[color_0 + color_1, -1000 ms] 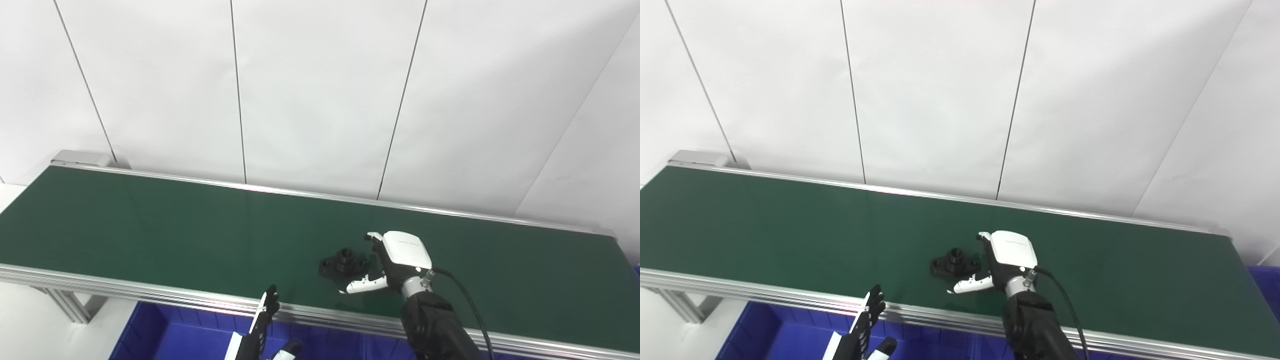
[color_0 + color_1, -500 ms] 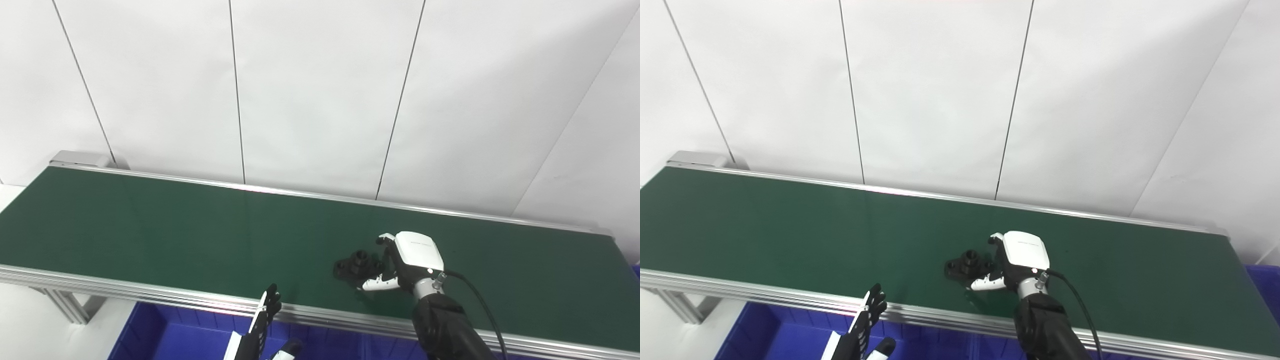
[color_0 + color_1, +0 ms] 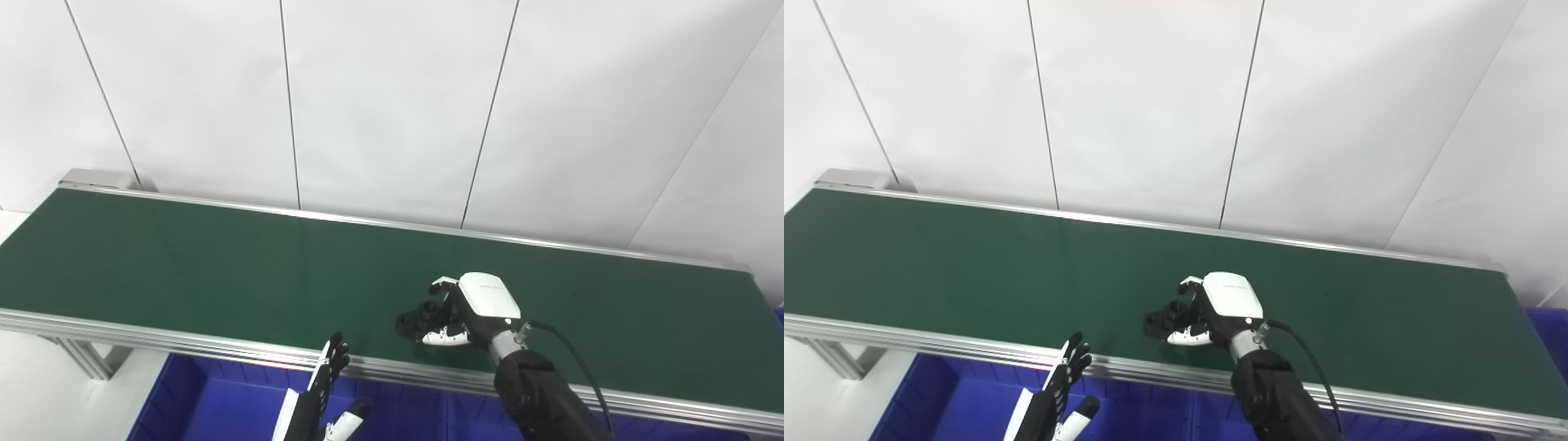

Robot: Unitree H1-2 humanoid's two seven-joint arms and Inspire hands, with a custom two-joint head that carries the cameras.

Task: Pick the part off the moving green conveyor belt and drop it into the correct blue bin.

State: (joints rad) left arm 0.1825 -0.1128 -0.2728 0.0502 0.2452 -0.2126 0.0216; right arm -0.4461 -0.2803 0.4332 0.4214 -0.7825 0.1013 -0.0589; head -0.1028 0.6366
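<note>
A black flanged part [image 3: 415, 317] is on the green conveyor belt [image 3: 184, 269], near its front edge. My right hand [image 3: 476, 305] has its fingers and thumb closed around the part's right side, and the part looks tilted in the grasp. It also shows in the right eye view [image 3: 1160, 317] with the right hand [image 3: 1222, 302]. My left hand [image 3: 320, 397] is open and empty, with its fingers spread. It is low at the picture's bottom, in front of the belt and over a blue bin [image 3: 214, 407].
The belt's aluminium front rail [image 3: 184, 348] runs between my hands and the bins below. Another blue bin corner [image 3: 1546, 324] shows past the belt's right end. A white panelled wall stands behind the belt.
The part rode the belt to the right into my right hand, and the fingers closed on it. Hand and part have drawn slightly left. The camera has tilted a little. The left hand has barely moved.
</note>
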